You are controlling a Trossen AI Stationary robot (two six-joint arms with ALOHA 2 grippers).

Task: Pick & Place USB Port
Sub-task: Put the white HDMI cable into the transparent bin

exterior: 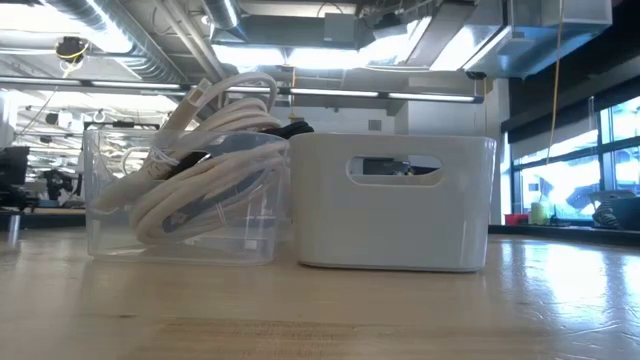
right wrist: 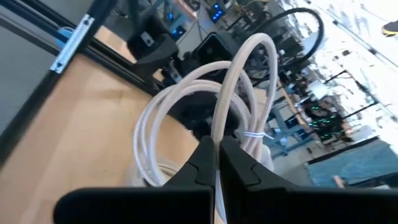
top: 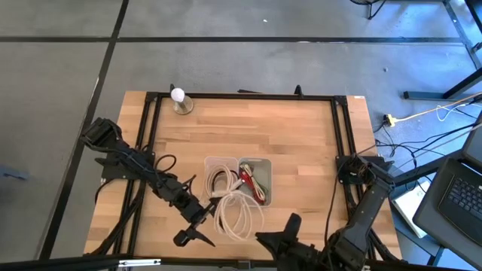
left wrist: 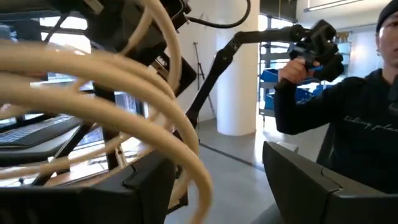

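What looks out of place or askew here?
The white cable coil hangs out over the clear bin toward the table's near edge instead of lying inside. The right gripper is pinching one loop; the left gripper sits beside it.

table: smooth wood | bin: clear plastic | cable: matte

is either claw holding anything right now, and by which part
The right claw is shut on one loop of the white cable coil, pinching a single strand. The left claw, close beside the coil, holds nothing.
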